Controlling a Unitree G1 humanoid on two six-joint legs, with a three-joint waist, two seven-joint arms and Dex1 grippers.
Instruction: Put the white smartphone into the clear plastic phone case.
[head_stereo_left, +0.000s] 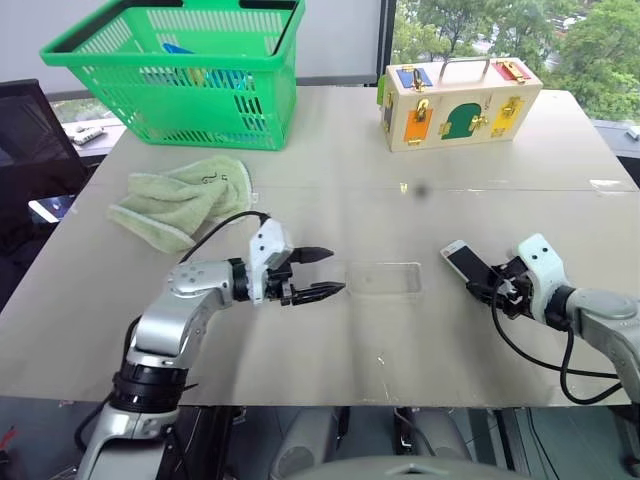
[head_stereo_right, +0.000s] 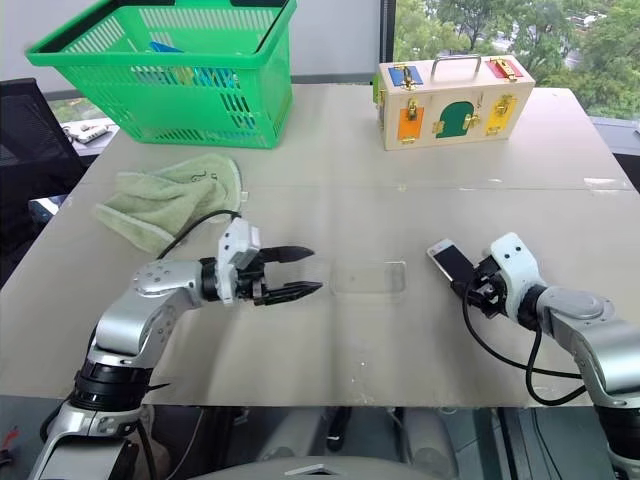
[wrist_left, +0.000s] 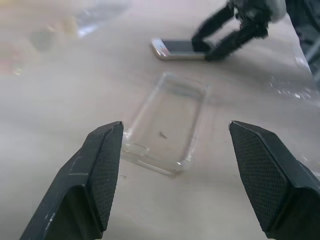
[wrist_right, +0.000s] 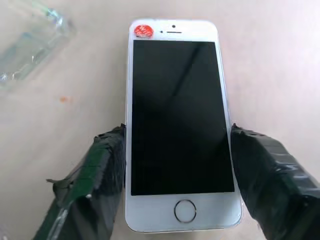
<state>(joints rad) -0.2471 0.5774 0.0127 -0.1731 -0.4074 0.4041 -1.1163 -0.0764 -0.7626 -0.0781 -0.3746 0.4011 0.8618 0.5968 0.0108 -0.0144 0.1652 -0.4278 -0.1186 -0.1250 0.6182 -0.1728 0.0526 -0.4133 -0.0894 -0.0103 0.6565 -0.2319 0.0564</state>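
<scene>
1. The clear case lies flat on the table.
2. The left gripper, fingers spread, hovers just left of the case.
3. Right of the case, the right gripper pinches the phone by its long edges.

Silver arms, white wrists, black end effector fingers.

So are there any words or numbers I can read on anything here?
None can be read.
Red round sticker on the white smartphone, held between the right pincer's fingers: white writing, too blurred to read.
Wooden lock box: coloured doors and latches, no readable text.
Clear plastic phone case, green basket: no text seen. Green towel: dark lettering, too small to read.
</scene>
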